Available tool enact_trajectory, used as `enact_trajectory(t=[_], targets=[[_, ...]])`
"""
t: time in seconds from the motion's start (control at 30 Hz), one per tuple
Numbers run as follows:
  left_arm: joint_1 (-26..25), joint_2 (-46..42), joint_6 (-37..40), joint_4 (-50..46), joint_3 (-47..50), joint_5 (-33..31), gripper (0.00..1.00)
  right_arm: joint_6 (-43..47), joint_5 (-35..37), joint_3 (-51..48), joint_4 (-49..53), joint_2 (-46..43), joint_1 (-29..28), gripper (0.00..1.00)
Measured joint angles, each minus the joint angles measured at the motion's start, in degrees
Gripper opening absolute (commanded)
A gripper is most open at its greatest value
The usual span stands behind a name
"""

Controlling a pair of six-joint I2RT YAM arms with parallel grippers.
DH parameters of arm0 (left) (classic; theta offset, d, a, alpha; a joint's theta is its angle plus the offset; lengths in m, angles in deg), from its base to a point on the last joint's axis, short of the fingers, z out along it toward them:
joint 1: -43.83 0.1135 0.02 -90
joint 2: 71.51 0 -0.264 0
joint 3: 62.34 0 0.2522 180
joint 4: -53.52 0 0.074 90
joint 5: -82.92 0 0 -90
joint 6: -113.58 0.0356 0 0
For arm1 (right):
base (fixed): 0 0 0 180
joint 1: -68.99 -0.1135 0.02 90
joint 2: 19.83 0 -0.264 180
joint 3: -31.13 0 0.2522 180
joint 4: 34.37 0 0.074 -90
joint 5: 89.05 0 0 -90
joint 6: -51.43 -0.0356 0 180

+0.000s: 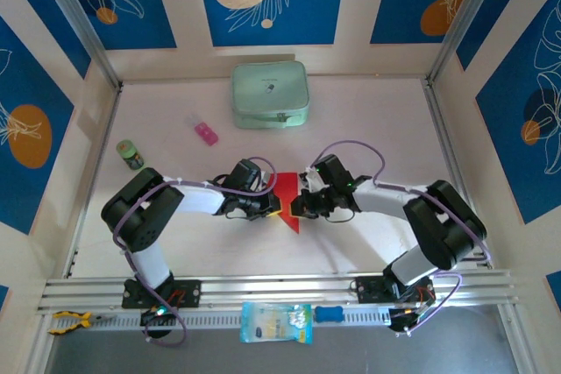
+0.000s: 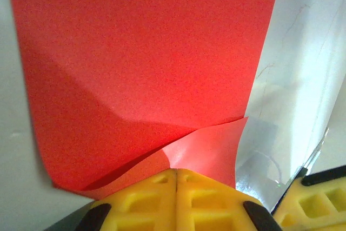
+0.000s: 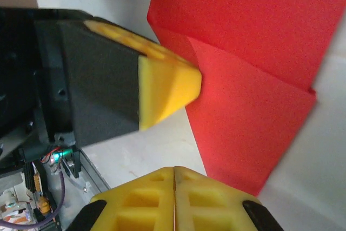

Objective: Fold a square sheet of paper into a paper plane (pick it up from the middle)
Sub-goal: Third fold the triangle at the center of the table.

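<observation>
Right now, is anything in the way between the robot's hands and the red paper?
Nothing visible. The left hand and right hand, both shut, sit at the edges of the red paper; the green case lies well behind.

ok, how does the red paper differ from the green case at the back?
Colour: the red paper is bright red, the green case is pale mint.
Form: the red paper is a thin sheet with folds and creases, the green case is boxy with rounded corners.
Size: the red paper is far smaller than the green case.
Place: the red paper lies mid-table, the green case at the far edge.
Both rest on the table.
</observation>
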Motion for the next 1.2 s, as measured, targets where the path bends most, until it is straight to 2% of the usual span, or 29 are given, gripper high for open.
enact_trajectory(t=[0.2, 0.57, 0.83, 1.03, 1.2], targets=[[0.0, 0.0, 0.0, 0.0, 0.0, 0.0, 0.06, -0.1, 1.0, 0.3, 0.3, 4.7, -1.4, 0.06], [-1.7, -1.6, 0.0, -3.9, -2.3, -2.2, 0.14, -0.3, 1.5, -2.1, -1.3, 4.7, -1.3, 0.03], [-4.9, -1.8, 0.0, -7.6, -6.1, -5.8, 0.13, -0.5, 1.6, -2.1, -1.3, 4.7, -1.3, 0.02], [-4.3, -0.3, 0.3, -9.8, -6.1, -7.6, 0.11, -0.5, 1.6, -2.1, -1.3, 4.7, -1.2, 0.02], [-2.5, 0.3, 1.4, -8.7, -5.4, -6.8, 0.11, -0.5, 1.5, -2.2, -1.4, 4.7, -1.2, 0.00]])
